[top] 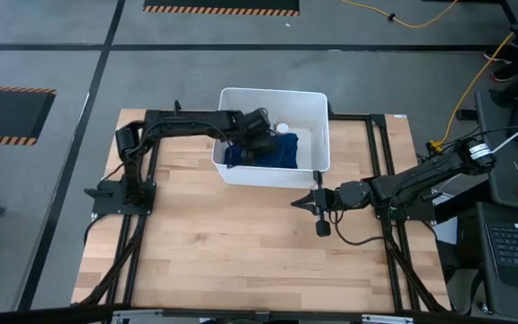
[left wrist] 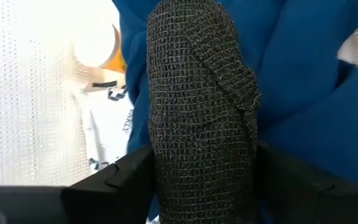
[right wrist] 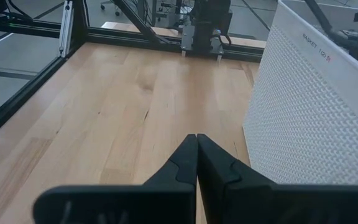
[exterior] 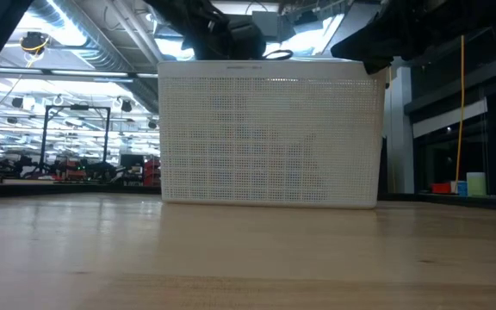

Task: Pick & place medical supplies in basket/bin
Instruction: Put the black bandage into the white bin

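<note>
Left gripper: my left gripper [top: 257, 135] reaches over the far-left rim of the white tub [top: 317, 135] and hangs inside it, above the contents.
Its grasp: in the left wrist view the small black oblong [left wrist: 201, 118], a roll of dark woven wrap, stands upright between my two fingers [left wrist: 114, 186]. The roll fills the gap between them, but I cannot tell whether they press on it or stand just off its sides.
Black oblong, relative to the tool: between the fingertips, reaching forward past them, with the dark blue cloth [top: 272, 151] right behind and below it.
Blue cloth: bunched on the floor of the tub, under my left gripper.
White packet: the white packet [left wrist: 110, 134] lies beside the cloth against the perforated tub wall, next to the oblong.
White cap: the tiny white round cap [top: 281, 128] sits in the tub by the far wall, just beside my left gripper.
Tub: on the far half of the wooden table [top: 241, 243], upright.
Right gripper: my right gripper [right wrist: 196, 152] is clenched on nothing, high over the bare table, just outside the tub's near-right corner.
</note>
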